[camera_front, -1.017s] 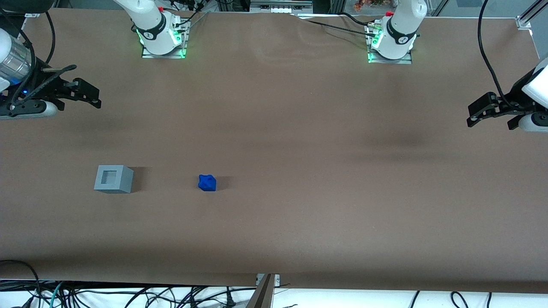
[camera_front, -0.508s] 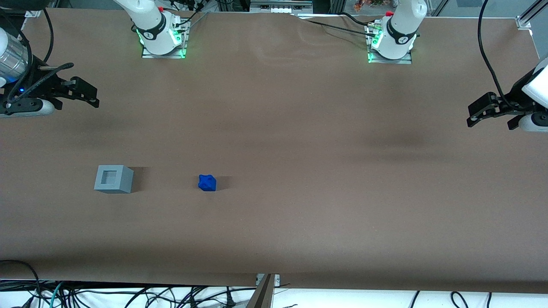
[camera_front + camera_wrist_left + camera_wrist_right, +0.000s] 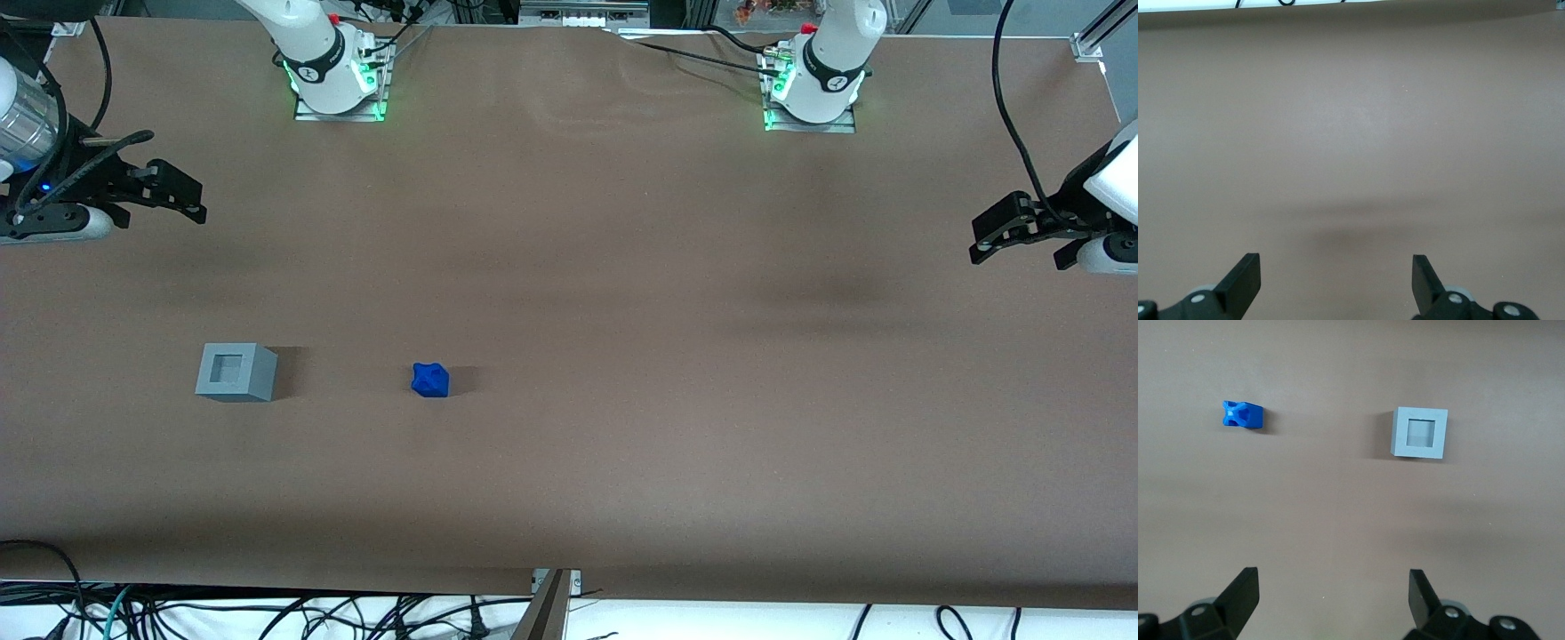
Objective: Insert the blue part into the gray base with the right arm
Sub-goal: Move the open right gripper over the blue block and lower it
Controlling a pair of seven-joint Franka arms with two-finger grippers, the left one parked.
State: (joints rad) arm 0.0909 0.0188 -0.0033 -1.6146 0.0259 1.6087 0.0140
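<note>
While the right arm reaches in at the working arm's end of the table, its gripper hangs above the brown surface, farther from the front camera than both task pieces and touching neither. Its silver wrist cylinder shows a small blue light, and black cables loop over the black gripper body. Seen from the right wrist camera, the two black fingers stand wide apart with nothing between them, their tips flat-faced and wedge-shaped.

Ahead of the fingers, well apart from them, the base sits square on the table: a light-gray cube of smooth, matte plastic with crisp edges and a square recess sunk in its top face, which stands empty. It lies roughly in line with one fingertip in the wrist view. The part lies on the table beside the base, well apart from it and toward the parked arm's end, roughly in line with the other fingertip. It is a small bright-blue piece, blocky and angular, with knobbly facets. The table covering is a plain brown sheet, dull and slightly rippled.
</note>
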